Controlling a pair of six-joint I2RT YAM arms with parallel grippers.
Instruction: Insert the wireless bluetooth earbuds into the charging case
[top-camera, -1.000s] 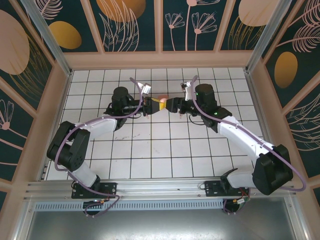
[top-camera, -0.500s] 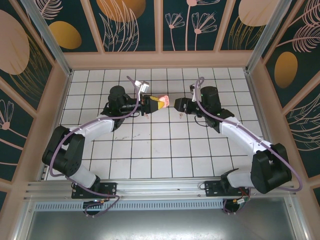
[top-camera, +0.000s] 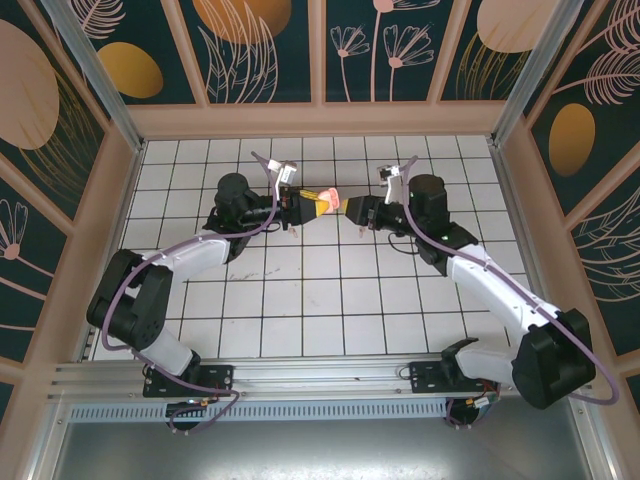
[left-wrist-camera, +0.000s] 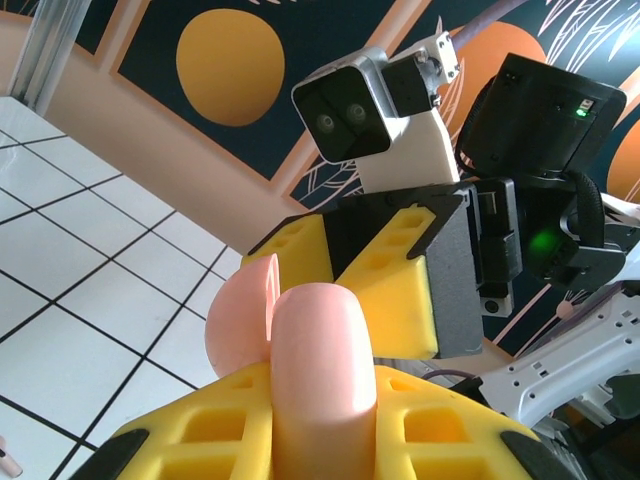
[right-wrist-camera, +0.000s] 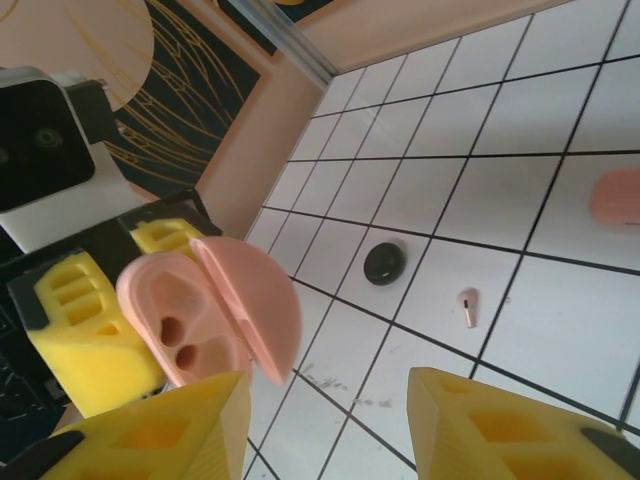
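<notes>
At 12 o'clock of the table's centre: the charging case (top-camera: 326, 203) is held clear of the tiled floor (top-camera: 320, 300), between the two arms.
Left gripper (top-camera: 308, 206): at 9 o'clock of the case, yellow pads (left-wrist-camera: 200, 430) clamped on the case's body from both sides.
Right gripper (top-camera: 350, 211): at 3 o'clock of the case, jaws standing apart, nothing between them; in its own wrist view the case's lid sits just above one yellow finger (right-wrist-camera: 150, 430).
Case, condition: lid swung open like a clamshell; two dark sockets show side by side in the lower half, both unfilled.
Case, finish: smooth, rounded, pale pink all over; plain faces as seen.
Earbud (right-wrist-camera: 469, 307): one tiny pale pink stemmed piece, lying on a white tile at 3 o'clock of the case in the right wrist view, well apart from it.
Black item (right-wrist-camera: 385, 263): small and round, on the tiles at 10 o'clock of the earbud; too small to tell what it is.
Salmon item (right-wrist-camera: 615, 195): on the tiles at 2 o'clock of the earbud, cut off by the picture's edge; kind not determinable.
Indicator lamps: green lights (left-wrist-camera: 545, 240) glow on the right arm's dark housing.
Wrist camera (left-wrist-camera: 370, 110): white block with twin lenses, mounted above the right gripper's fingers.
</notes>
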